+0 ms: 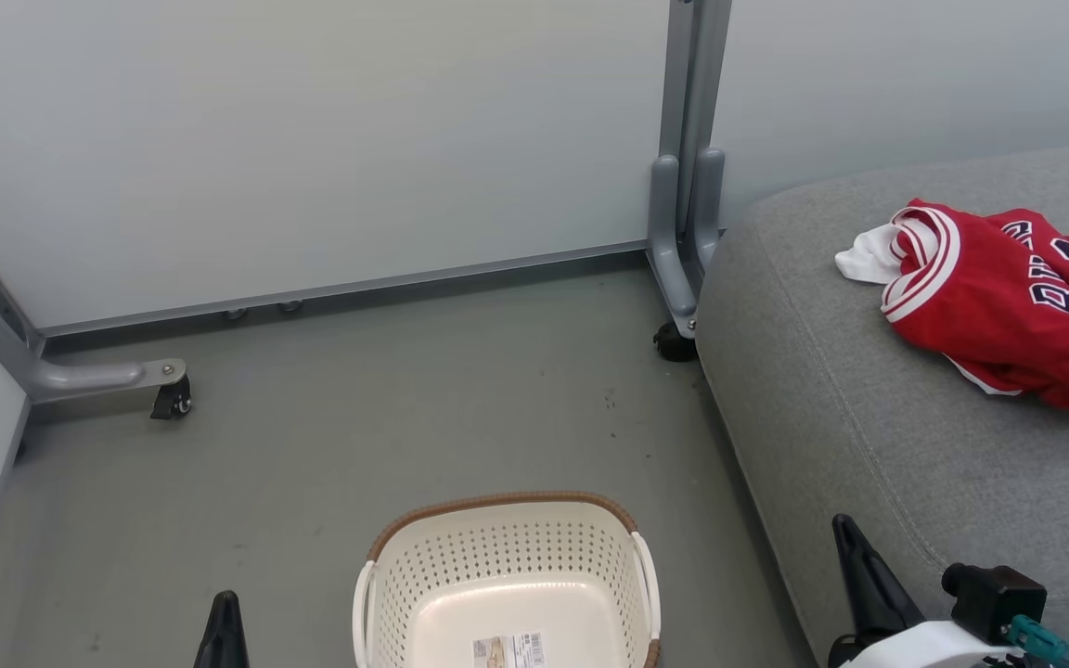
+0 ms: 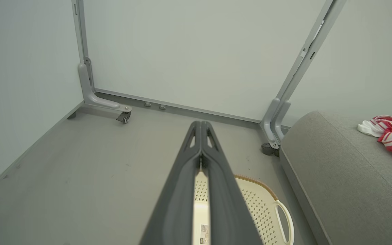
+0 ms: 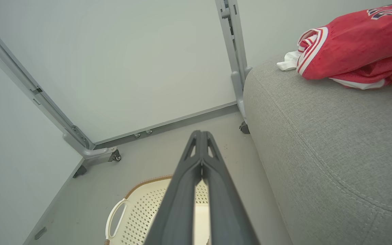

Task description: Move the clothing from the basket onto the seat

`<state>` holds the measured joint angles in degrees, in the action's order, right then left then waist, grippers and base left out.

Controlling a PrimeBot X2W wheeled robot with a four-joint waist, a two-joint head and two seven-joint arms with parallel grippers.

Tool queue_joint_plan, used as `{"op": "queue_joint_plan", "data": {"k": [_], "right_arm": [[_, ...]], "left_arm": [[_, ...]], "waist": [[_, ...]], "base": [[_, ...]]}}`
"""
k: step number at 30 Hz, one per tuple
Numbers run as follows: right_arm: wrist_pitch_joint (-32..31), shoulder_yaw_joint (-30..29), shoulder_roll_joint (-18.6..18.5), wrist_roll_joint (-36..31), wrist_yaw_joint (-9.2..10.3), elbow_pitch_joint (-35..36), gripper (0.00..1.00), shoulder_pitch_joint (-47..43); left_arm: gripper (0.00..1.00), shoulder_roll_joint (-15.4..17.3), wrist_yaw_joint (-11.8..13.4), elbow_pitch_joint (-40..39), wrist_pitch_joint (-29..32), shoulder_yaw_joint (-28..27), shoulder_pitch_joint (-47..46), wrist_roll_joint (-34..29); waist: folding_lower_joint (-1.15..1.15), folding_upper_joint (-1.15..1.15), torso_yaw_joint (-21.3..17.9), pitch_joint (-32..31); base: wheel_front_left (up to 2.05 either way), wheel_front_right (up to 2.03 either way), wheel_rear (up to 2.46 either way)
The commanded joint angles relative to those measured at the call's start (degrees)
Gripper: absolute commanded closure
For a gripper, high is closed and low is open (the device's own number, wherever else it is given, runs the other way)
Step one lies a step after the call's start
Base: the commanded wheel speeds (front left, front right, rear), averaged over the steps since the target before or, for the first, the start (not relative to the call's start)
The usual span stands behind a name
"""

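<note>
The grey seat is carrying the red clothing, so the transfer is looking done. The basket on the floor is showing just a label sticker inside. The left end effector and right end effector are sitting closed and empty, and nothing more is needing a grasp.

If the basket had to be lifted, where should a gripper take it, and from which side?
Probably a white side handle, from above. The basket stands upright, mouth up, and each handle is a thin loop standing off the perforated wall, so one jaw can slip behind it. The one toward the seat lies nearer the right gripper, whose shut jaws must open first.
</note>
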<state>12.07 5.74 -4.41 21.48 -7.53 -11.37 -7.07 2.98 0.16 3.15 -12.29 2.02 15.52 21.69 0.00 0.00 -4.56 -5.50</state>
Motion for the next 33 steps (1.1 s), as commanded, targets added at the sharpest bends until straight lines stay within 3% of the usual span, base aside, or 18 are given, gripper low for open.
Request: {"op": "queue_joint_plan", "data": {"k": [1,33], "right_arm": [[-0.48,-0.47,-0.41,2.78,0.01,0.68,1.00,2.00],[-6.60,-3.80,-0.74,31.23,0.03,-0.50,1.00,6.65]], "left_arm": [[1.00,0.74,-0.35,-0.25,0.36,-0.30,-2.11,2.75],[1.00,1.80,-3.40,4.13,6.30,-1.80,-10.20,31.47]], "waist": [[0.00,0.00,0.07,0.09],[0.00,0.00,1.36,1.69]], "base": [[0.00,0.00,0.00],[0.00,0.00,0.00]]}}
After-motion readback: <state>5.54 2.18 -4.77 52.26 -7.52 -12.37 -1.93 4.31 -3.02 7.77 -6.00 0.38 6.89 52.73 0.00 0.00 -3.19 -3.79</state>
